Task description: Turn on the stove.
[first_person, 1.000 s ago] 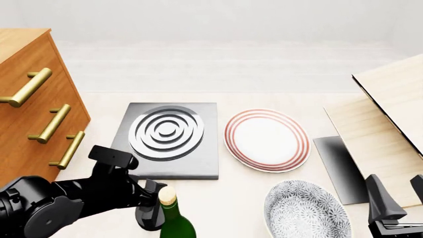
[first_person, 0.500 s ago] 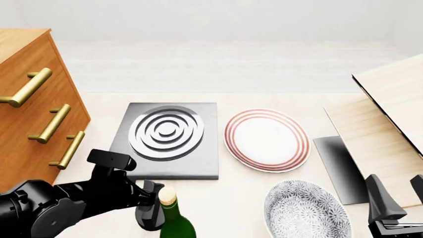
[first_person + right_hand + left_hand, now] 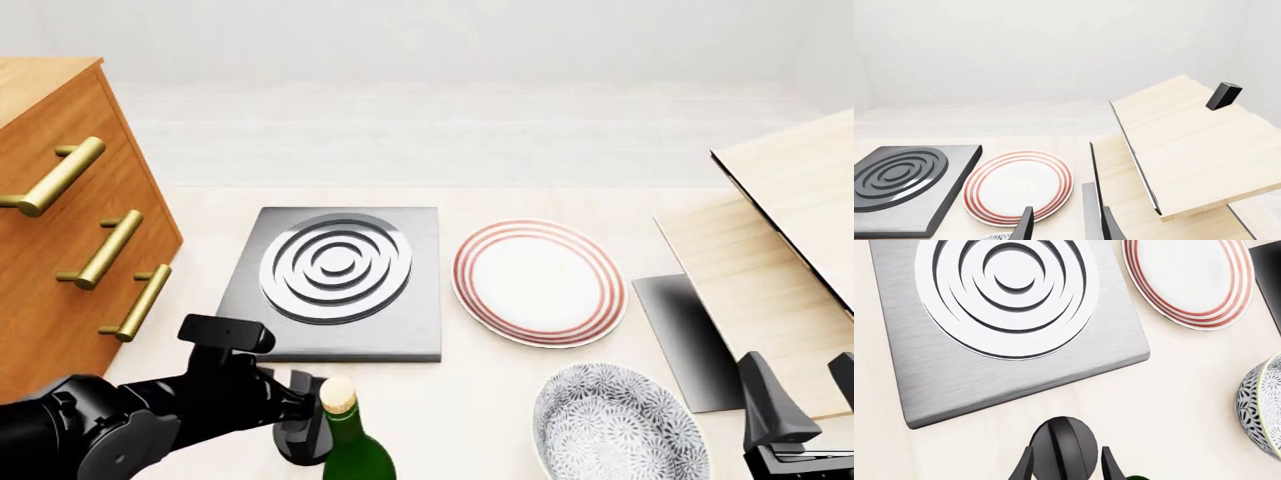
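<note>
Stove [image 3: 344, 288] placement is toward the counter's left side, about midway between near and far edges, flat on the pale counter [image 3: 481, 400], with the drawer chest [image 3: 67, 230] just beside its left edge and the red-rimmed plate [image 3: 539, 282] just beside its right edge. It is judged to be a stiff, heavy metal slab with a smooth brushed face, unlikely to shift under a light press and not meant to be lifted. A round black knob with a raised ridge shows just in front of the stove's near edge, so the switch is presumed to be that knob; a grasp and turn there, rather than a downward touch, is judged to be what the task calls for. The raised rings could catch a fingertip if it is dragged sideways.

The left gripper [image 3: 304, 425] is held low over the counter just short of the stove's near edge, touching nothing; in the left wrist view its fingers [image 3: 1064, 452] are parted with nothing gripped between them. A green bottle [image 3: 350, 440] stands just beside it and could be knocked. The right gripper [image 3: 1061, 220] rests near the counter's near right corner, beside a patterned bowl [image 3: 617, 425], its jaws parted and empty. A plain dark slab [image 3: 687, 340] lies beneath the wooden boards [image 3: 781, 250].
</note>
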Robot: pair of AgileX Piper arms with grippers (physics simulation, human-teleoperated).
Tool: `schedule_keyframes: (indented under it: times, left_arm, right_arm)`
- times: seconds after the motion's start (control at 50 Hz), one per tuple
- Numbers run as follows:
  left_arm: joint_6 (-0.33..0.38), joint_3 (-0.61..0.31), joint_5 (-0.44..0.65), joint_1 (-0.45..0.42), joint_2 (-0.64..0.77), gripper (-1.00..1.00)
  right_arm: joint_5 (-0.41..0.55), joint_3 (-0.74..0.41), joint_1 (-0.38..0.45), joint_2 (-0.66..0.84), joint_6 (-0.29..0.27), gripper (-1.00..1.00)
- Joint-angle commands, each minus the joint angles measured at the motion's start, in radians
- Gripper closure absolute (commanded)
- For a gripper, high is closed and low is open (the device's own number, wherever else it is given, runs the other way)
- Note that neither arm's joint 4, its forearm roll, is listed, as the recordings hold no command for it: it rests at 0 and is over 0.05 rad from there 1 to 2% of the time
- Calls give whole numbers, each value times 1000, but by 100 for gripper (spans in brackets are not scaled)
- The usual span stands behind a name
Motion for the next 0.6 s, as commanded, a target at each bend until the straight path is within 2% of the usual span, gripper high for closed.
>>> schedule_keyframes:
  times: [0.02, 0.6]
  left_arm:
    - [-9, 19, -52, 3, 43, -100]
    - [-16, 39, -144, 13, 140, -100]
  right_arm:
    - [0, 0, 0, 0, 0, -100]
    - [0, 0, 0, 0, 0, -100]
